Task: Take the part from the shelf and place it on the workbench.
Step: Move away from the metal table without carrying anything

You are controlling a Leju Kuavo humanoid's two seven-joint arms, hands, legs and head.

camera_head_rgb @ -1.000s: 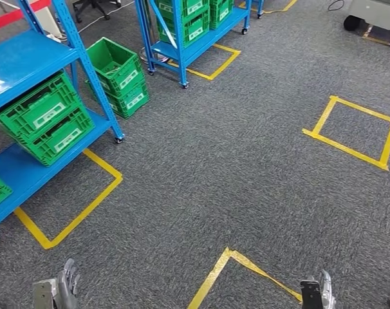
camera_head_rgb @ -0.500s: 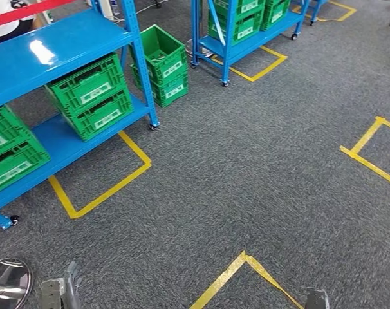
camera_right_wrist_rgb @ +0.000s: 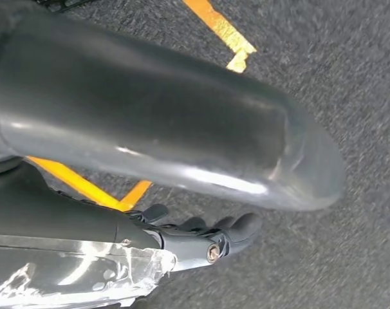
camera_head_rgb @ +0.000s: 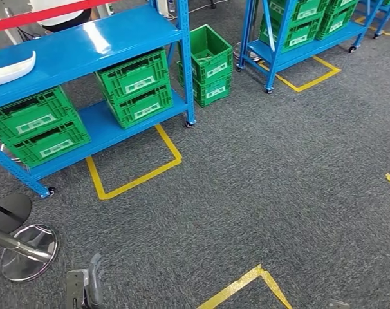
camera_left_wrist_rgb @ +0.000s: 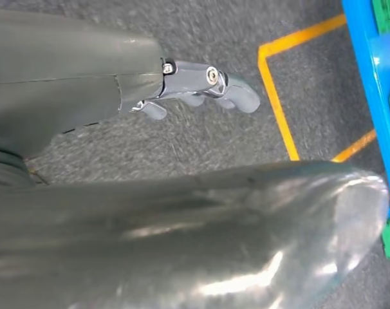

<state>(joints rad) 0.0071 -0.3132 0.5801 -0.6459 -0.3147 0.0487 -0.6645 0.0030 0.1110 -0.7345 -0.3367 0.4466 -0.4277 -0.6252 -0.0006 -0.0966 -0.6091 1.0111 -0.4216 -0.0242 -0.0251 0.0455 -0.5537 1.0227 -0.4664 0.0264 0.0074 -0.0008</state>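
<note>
Grey carpet floor point(camera_head_rgb: 261, 187) lying open across middle and right of head view, yellow tape lines point(camera_head_rgb: 134, 180) marking squares. Blue shelf point(camera_head_rgb: 81, 48) standing upper left, green crates point(camera_head_rgb: 137, 87) sitting on lower level, more crates point(camera_head_rgb: 210, 61) stacked on floor just beside its post. White curved part point(camera_head_rgb: 11, 69) resting on top level at far left edge. Chrome stand base point(camera_head_rgb: 27, 251) sitting near left robot hand point(camera_head_rgb: 86, 293). Left wrist view showing left robot hand point(camera_left_wrist_rgb: 203, 87) hanging over carpet, fingers loosely extended, holding nothing; right wrist view showing right robot hand point(camera_right_wrist_rgb: 203, 238) likewise empty, fingers slightly apart.
</note>
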